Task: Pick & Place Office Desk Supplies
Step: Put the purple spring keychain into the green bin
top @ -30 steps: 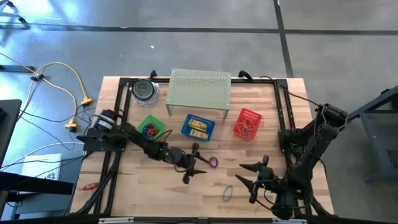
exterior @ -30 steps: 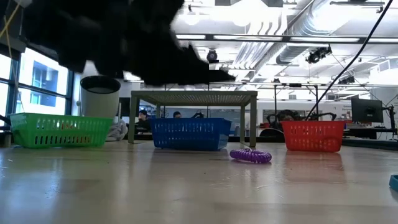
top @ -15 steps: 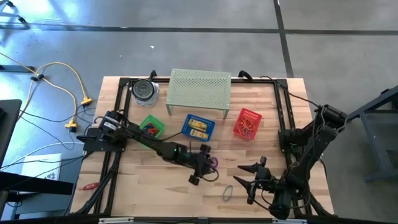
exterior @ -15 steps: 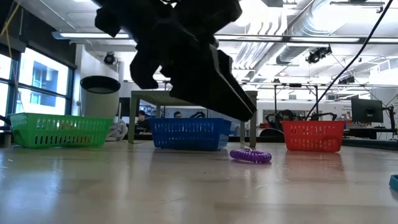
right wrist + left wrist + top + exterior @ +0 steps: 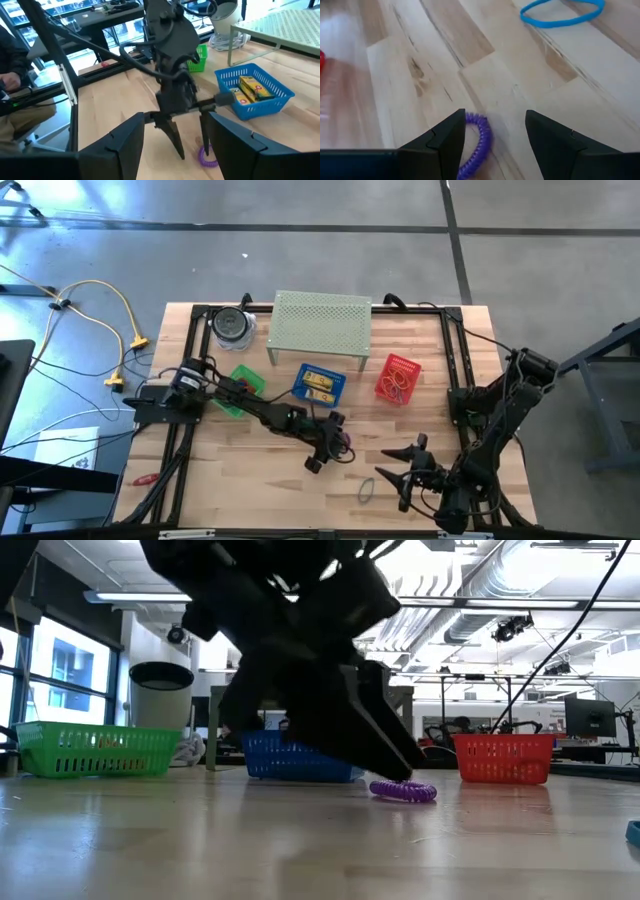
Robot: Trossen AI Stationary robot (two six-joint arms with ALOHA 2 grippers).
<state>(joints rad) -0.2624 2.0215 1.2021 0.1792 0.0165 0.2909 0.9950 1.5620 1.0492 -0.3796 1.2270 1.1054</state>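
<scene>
The left gripper [image 5: 492,137] is hanging open just over the counter [image 5: 250,480], its fingers straddling the purple coil loop [image 5: 477,145] without gripping it. Beyond it, a blue band loop [image 5: 562,12] is lying flat. The right gripper [image 5: 400,465] is waiting open, holding nothing.

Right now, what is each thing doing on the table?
Left gripper: open, over the purple coil.
Purple coil: lying flat on the table.
Blue band: lying loose on the table.
Blue basket: holds yellow boxes.
Right gripper: open, empty, waiting.
</scene>
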